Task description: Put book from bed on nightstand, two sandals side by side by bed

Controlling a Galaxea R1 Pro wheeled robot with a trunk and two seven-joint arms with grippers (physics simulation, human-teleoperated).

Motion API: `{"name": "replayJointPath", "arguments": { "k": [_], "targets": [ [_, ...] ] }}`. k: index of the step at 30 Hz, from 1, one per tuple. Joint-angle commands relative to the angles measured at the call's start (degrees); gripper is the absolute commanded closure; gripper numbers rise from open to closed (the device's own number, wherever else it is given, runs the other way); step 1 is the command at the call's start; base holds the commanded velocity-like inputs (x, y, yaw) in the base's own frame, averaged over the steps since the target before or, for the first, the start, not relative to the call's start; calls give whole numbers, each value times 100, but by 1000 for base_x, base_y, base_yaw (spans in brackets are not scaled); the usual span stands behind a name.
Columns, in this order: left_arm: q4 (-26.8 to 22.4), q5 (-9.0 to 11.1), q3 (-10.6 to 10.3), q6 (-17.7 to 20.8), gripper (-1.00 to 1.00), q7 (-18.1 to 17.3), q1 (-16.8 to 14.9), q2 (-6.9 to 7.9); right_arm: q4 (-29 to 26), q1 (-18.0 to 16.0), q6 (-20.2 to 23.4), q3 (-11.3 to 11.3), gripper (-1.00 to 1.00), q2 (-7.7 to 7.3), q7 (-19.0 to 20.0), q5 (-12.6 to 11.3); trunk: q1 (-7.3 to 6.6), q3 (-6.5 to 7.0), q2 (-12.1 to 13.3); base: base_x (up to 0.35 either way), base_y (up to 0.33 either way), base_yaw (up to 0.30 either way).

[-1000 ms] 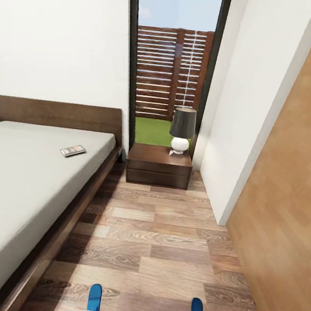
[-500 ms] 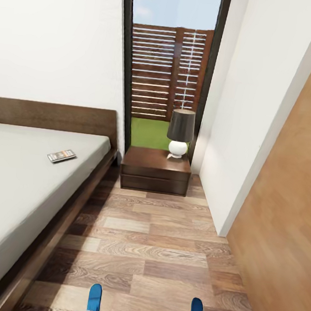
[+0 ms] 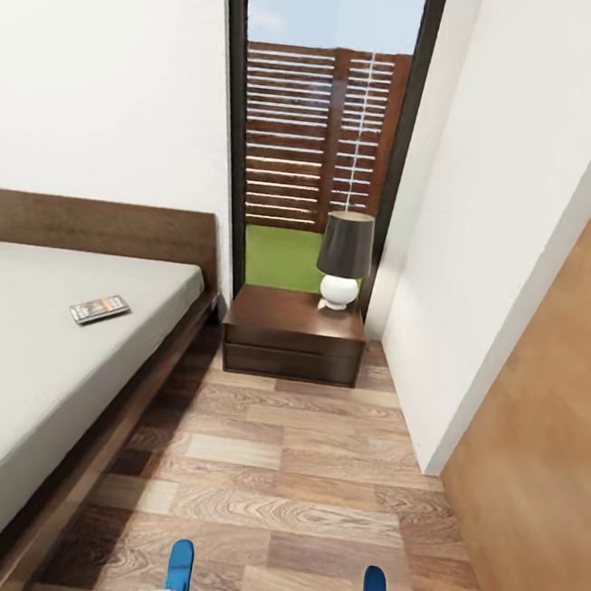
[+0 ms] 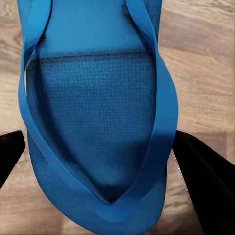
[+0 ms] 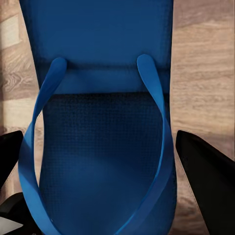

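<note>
Head view, wood-plank floor (image 3: 312, 479), bed (image 3: 42, 369), nightstand (image 3: 293, 333)

Off-white mattress of the dark-framed bed (image 3: 42, 369) carries the book (image 3: 99, 309) lying flat near its floor-side edge; nightstand (image 3: 293, 333) stands on the wood-plank floor (image 3: 303, 478) beside the headboard, white-based lamp (image 3: 343, 260) on top.

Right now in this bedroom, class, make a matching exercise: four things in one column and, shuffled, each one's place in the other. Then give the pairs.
Things:
1. book
2. lamp
3. nightstand
4. left sandal

Places:
A. on the nightstand's top
B. between the left gripper's fingers
C. on the bed's mattress
D. on the floor below the window

Pairs: 1-C, 2-A, 3-D, 4-B
</note>
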Motion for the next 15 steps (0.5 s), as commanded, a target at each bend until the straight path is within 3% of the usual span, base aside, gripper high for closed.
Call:
{"name": "replayJointPath", "arguments": {
  "k": [1,15],
  "targets": [
    [7,35,14,-4,100,-29,-4,1,-11,-1,49,-56,100,1,30,35,2,-5,-2,327,0,0],
    [7,37,14,-4,100,-29,-4,1,-11,-1,49,-56,100,1,29,46,2,-5,-2,326,0,0]
  ]
}}
